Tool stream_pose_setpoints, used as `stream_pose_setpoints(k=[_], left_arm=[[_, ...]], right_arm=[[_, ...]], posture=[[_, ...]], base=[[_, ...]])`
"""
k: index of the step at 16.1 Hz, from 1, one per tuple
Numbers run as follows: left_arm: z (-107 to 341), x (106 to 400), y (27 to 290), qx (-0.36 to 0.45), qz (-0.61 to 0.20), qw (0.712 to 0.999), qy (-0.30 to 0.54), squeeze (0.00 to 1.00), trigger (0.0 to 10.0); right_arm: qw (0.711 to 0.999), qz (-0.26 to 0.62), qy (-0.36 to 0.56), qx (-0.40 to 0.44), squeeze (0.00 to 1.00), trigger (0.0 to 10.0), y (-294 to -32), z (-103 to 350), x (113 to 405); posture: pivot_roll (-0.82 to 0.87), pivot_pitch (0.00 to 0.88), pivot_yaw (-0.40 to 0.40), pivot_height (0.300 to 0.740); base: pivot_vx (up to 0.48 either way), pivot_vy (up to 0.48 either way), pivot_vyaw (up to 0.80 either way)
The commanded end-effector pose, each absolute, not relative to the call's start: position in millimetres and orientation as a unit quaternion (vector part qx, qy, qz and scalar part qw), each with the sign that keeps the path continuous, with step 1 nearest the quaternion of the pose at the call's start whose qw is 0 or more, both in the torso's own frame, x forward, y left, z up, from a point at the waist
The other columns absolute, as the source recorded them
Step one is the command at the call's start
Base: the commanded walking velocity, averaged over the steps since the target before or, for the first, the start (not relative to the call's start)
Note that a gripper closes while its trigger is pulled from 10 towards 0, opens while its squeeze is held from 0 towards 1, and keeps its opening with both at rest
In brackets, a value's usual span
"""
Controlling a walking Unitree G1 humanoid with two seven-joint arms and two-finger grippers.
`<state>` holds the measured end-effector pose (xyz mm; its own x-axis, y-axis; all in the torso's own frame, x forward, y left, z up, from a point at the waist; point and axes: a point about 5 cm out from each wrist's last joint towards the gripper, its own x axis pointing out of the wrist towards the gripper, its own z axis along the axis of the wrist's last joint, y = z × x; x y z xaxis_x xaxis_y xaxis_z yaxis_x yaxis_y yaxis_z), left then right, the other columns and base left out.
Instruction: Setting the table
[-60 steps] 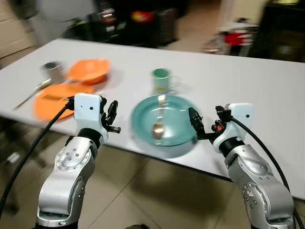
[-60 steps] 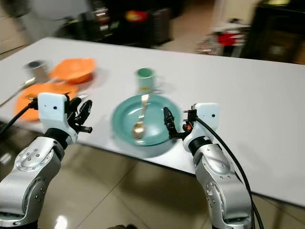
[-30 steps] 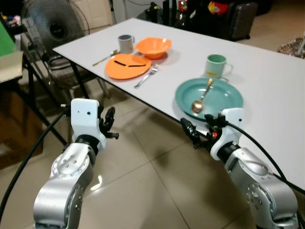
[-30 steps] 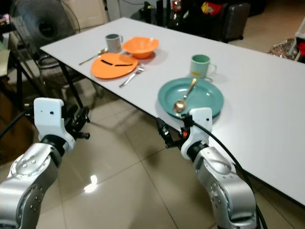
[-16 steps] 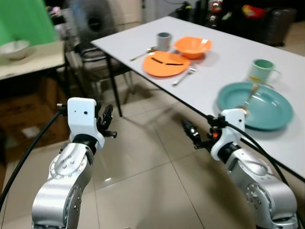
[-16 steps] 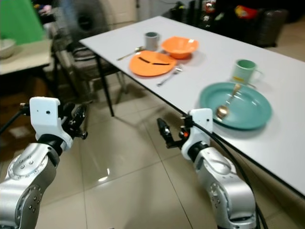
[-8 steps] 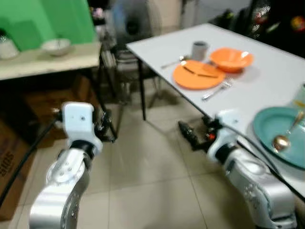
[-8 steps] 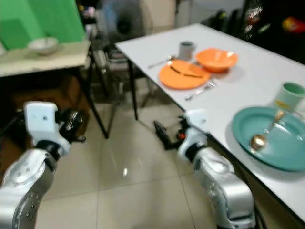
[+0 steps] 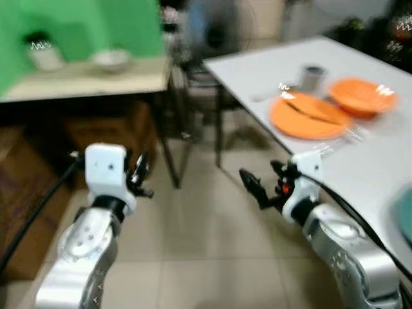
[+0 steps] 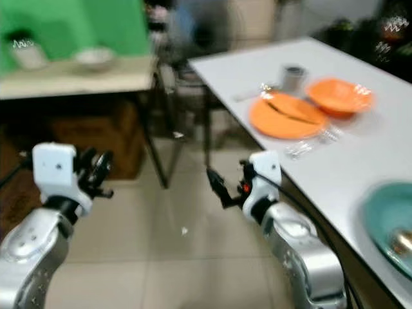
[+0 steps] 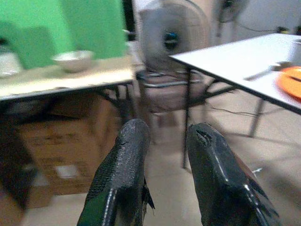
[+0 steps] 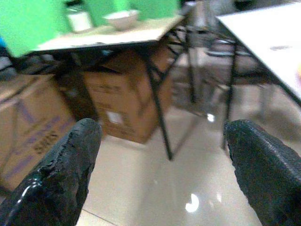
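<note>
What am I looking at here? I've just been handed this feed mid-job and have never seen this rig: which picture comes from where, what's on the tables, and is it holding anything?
This is a humanoid robot with two silver arms. The two wide pictures come from its head camera, looking down over the left gripper and the right gripper. The other two come from cameras on the wrists, looking along each gripper's black fingers. Both grippers are open, the right wider, and hold nothing, over the tiled floor. To the robot's right is a white table with an orange plate, an orange bowl, a grey cup and a fork; a teal plate sits at its near end. Ahead-left, a wooden side table carries a pale bowl. The head pictures are blurred.
</note>
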<state>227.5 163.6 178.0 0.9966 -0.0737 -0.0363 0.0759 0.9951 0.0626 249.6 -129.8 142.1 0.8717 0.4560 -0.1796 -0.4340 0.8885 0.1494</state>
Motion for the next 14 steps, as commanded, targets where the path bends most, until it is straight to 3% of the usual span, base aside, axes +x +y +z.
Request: stream_pose_setpoints(k=[1, 7, 9, 14], left_arm=[[177.6, 227.1, 168.4, 0.038, -0.029, 0.999, 0.019, 0.00, 10.0], [177.8, 227.7, 168.6, 0.039, -0.029, 0.999, 0.018, 0.00, 10.0], [177.6, 228.1, 168.7, 0.037, -0.029, 0.999, 0.019, 0.00, 10.0], [177.3, 228.2, 167.7, 0.036, -0.031, 0.999, 0.019, 0.00, 10.0]], right_arm=[[0.963, 0.246, 0.095, 0.052, 0.00, 10.0, -122.1, 145.6, 248.9], [0.966, 0.238, 0.089, 0.043, 0.00, 10.0, -124.1, 145.4, 249.5], [0.968, 0.231, 0.088, 0.044, 0.00, 10.0, -125.5, 145.6, 251.0], [0.968, 0.230, 0.089, 0.042, 0.00, 10.0, -125.9, 144.0, 249.6]], posture=[[-0.06, 0.015, 0.053, 0.740], [-0.06, 0.018, 0.054, 0.740], [-0.06, 0.017, 0.055, 0.740], [-0.06, 0.015, 0.055, 0.740]], base=[[0.296, 0.000, 0.00], [0.300, 0.000, 0.00], [0.304, 0.000, 0.80], [0.310, 0.000, 0.00]])
